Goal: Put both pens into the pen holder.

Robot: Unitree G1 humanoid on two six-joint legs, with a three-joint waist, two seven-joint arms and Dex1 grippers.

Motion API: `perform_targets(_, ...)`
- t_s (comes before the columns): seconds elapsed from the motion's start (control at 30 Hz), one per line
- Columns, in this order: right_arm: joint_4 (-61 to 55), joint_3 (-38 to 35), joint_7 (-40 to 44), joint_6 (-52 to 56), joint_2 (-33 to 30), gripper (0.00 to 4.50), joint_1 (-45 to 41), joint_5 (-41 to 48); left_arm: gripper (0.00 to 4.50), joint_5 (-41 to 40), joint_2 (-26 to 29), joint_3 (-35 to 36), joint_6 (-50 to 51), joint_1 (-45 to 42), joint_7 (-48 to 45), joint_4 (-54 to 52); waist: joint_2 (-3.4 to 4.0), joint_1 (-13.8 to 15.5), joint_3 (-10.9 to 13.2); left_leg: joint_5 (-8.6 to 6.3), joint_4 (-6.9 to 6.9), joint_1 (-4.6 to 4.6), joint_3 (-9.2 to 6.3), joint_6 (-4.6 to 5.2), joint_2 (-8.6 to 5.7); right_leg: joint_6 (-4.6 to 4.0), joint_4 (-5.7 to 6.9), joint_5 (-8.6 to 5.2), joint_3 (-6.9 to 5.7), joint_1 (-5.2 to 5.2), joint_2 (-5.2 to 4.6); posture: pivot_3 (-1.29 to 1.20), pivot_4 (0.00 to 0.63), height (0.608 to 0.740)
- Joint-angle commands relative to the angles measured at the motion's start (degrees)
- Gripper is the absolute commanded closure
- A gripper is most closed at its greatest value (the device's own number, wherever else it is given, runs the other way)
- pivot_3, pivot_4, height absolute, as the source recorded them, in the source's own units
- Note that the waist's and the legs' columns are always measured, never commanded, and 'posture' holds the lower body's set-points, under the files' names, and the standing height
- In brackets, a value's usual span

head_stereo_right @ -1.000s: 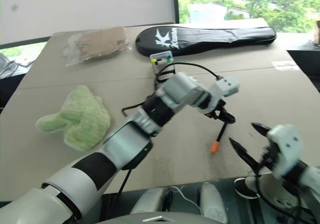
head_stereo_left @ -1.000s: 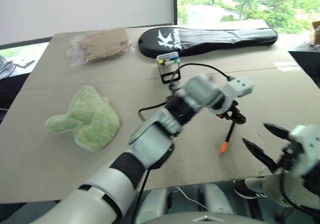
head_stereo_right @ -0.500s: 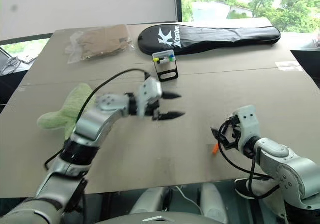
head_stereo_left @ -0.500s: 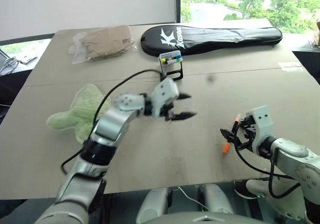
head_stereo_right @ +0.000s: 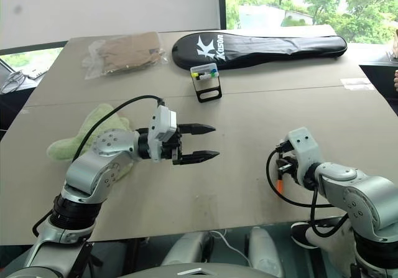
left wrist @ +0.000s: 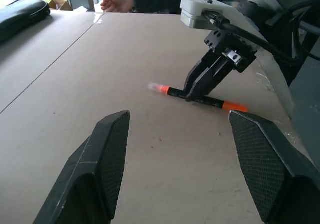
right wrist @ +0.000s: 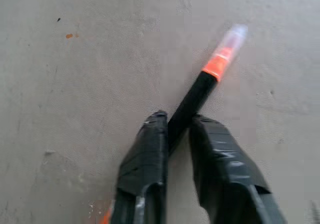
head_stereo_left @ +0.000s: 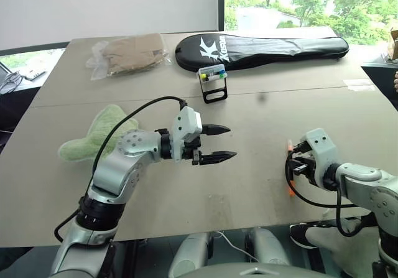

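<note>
I see right gripper (right wrist: 172, 129) pinching orange-ended pen (right wrist: 192, 103) on the bench (head_stereo_left: 261, 185) near its front-right edge; left gripper (head_stereo_left: 217, 143) spread wide, empty.

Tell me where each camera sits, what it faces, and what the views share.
Eye views: head-mounted, looking down across the table; both arms show, left gripper open.
Left wrist view: looks between its own fingers at the right gripper.
Right wrist view: looks down its fingers, shut on the orange-ended pen.
Shared: that pen, in all views.
</note>
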Motion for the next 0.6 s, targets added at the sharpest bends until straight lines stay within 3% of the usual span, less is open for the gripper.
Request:
perform_targets(0.03, 1.7, 0.5, 1.1, -1.8, -0.2, 4.47, 1.8, -1.5, 1.2, -8.0, -2.1, 2.9, 10.8, -2.0, 5.3, -3.4, -0.18, 0.0, -0.1, 0.0, 0.01, 0.0, -0.01, 0.0, 0.0, 0.0, 0.01, 0.0, 0.0, 0.0, 0.0, 0.0, 0.15, 0.74)
perform_targets(0.23, -0.7, -8.5, 5.1, -6.9, 5.7, 4.47, 1.3, 2.8, 1.2, -24.8, -9.3, 10.4, 28.5, -4.8, 16.6, -0.4, -0.15, -0.2, -0.1, -0.01, 0.12, -0.04, -0.07, 0.01, 0.0, 0.0, 0.07, 0.0, -0.04, 0.0, 0.03, 0.0, 0.15, 0.74)
perform_targets(0.33, -1.8, -4.9, 5.2, -6.1, -0.7, 4.47, 3.1, -0.2, 1.2, -26.7, -10.2, 11.4, 30.6, -5.2, 19.3, -0.3, -0.11, -0.1, -0.1, 0.0, 0.11, -0.06, -0.04, 0.0, 0.0, 0.0, 0.1, 0.0, -0.01, -0.04, 0.04, 0.0, 0.15, 0.74)
perform_targets(0.4, -1.7, -6.5, 4.8, -4.9, -1.0, 4.47, 3.0, -0.2, 1.2, -25.9, -10.0, 10.8, 30.1, -5.4, 20.0, -0.1, -0.11, -0.1, -0.1, 0.0, 0.11, -0.06, -0.02, 0.0, -0.01, 0.0, 0.07, 0.0, -0.02, -0.05, 0.03, 0.0, 0.15, 0.74)
perform_targets(0.5, -3.0, -8.8, 2.3, -0.8, 2.8, 3.61, 0.5, -0.3, 1.2, -24.8, -8.7, 9.4, 29.3, -5.0, 19.3, -0.9, -0.09, -0.2, -0.1, 0.0, 0.09, -0.04, -0.02, -0.02, 0.02, 0.0, 0.08, 0.0, 0.02, -0.04, 0.06, 0.0, 0.15, 0.74)
perform_targets(0.6, -3.9, -10.0, 1.3, 3.6, 7.9, 2.24, -1.7, 0.8, 1.2, -25.5, -8.3, 9.2, 29.3, -4.7, 19.4, -1.5, -0.04, 0.0, 0.0, 0.0, 0.07, -0.05, 0.0, -0.02, 0.03, -0.01, 0.08, 0.0, 0.04, -0.07, 0.06, 0.0, 0.15, 0.74)
